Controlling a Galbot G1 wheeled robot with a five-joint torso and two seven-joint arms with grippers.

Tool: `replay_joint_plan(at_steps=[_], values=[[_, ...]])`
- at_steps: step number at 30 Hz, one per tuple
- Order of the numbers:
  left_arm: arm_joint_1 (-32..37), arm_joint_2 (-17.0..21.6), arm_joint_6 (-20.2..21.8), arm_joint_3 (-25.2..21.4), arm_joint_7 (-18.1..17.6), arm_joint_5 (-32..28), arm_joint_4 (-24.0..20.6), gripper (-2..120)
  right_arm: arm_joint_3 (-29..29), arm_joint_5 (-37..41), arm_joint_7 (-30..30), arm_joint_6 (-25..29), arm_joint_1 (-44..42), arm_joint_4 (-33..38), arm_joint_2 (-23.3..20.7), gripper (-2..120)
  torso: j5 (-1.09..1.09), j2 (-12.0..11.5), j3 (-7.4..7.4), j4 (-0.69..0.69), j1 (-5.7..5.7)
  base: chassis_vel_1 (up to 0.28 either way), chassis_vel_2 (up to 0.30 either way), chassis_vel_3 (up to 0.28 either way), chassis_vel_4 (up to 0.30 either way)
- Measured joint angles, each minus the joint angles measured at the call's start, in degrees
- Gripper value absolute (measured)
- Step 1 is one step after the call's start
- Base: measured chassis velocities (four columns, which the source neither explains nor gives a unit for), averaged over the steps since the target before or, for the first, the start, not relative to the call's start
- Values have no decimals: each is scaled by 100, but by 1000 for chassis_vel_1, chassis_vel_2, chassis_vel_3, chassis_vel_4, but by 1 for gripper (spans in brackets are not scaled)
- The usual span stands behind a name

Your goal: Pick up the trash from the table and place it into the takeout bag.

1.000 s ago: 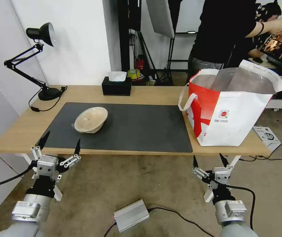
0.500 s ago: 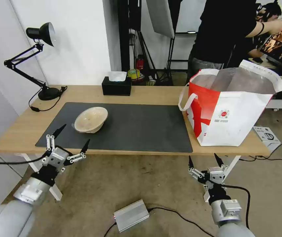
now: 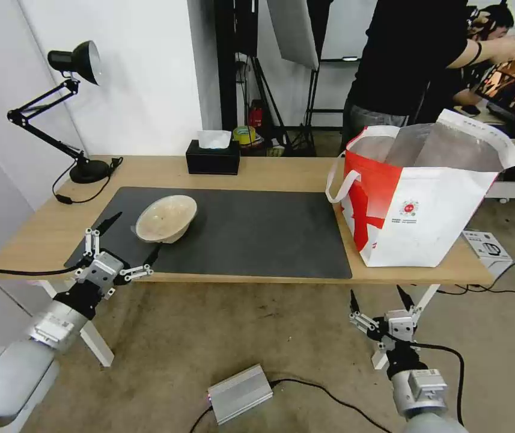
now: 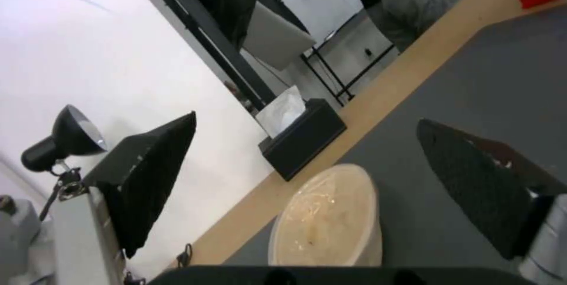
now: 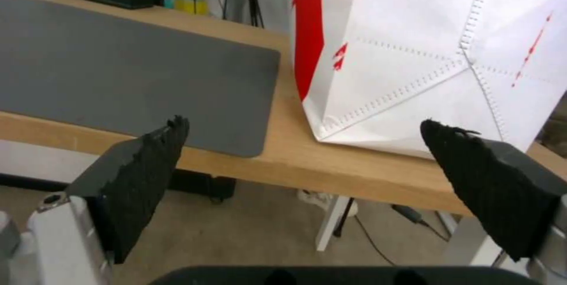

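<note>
On the tabletop (image 3: 257,171), the paper bowl (image 3: 166,218) sits left on the mat (image 3: 251,231), the takeout bag (image 3: 419,192) right, the tissue box (image 3: 213,157) behind.

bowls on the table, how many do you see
1: a beige paper bowl tilted on the dark mat's left part, just ahead of the open left gripper. Anything inside the takeout bag is hidden from view.

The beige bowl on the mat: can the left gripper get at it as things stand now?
Probably yes. The left gripper is open at the table's near edge, facing the bowl, and the mat between them is bare.
</note>
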Motion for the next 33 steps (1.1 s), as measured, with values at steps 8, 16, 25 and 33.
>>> replay_joint_plan(at_steps=[8, 16, 25, 33], values=[[-174, 182, 23, 78, -1, -52, 120, 100, 90, 1, 35, 32, -33, -43, 95, 100, 0, 0, 0, 0, 0, 0, 0, 0, 0], [-242, 371, 24, 190, 76, -59, 224, 100, 142, 2, 44, 88, -41, -84, 171, 100, 0, 0, 0, 0, 0, 0, 0, 0, 0], [-289, 535, -15, 285, 364, -68, 401, 100, 146, 10, 46, 72, 35, -83, 198, 100, 0, 0, 0, 0, 0, 0, 0, 0, 0], [-404, 594, -43, 421, 485, -76, 575, 100, 125, 15, 46, 51, 69, -110, 209, 100, 0, 0, 0, 0, 0, 0, 0, 0, 0]])
